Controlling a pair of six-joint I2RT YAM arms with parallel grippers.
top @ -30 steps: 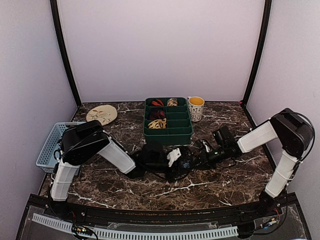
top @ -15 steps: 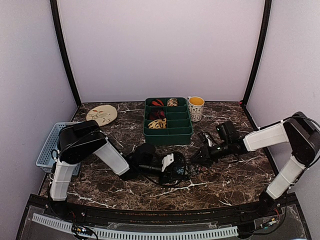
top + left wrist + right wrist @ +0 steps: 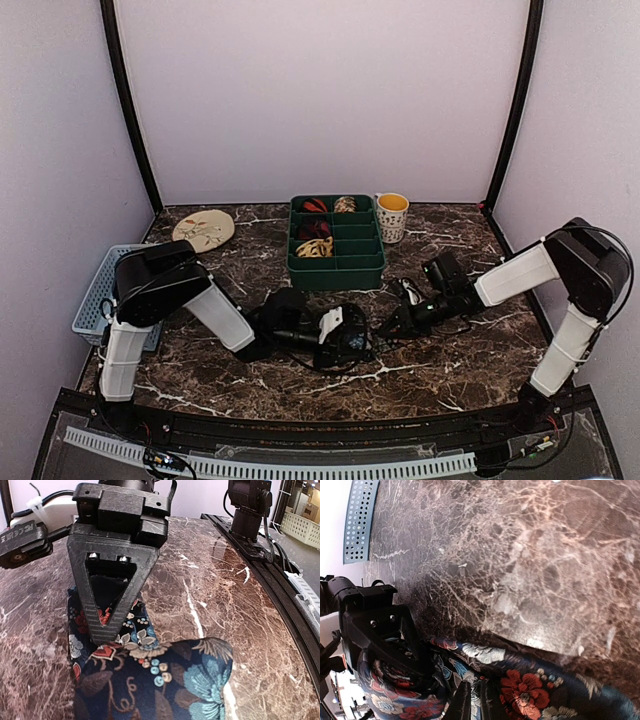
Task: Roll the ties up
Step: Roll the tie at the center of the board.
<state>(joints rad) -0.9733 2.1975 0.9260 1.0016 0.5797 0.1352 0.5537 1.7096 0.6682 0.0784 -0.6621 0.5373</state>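
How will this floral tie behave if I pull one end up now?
The floral tie is probably floppy: it lies bunched in soft folds on the marble table. It likely weighs little, being thin cloth. Its loose layers may well unroll or slide on the glossy marble.

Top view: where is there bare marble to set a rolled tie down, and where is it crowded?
Free: between plate and green tray; between cup and the right arm; the front strip along the near edge. Crowded: the centre, where left pincer and right pincer meet at the floral tie.
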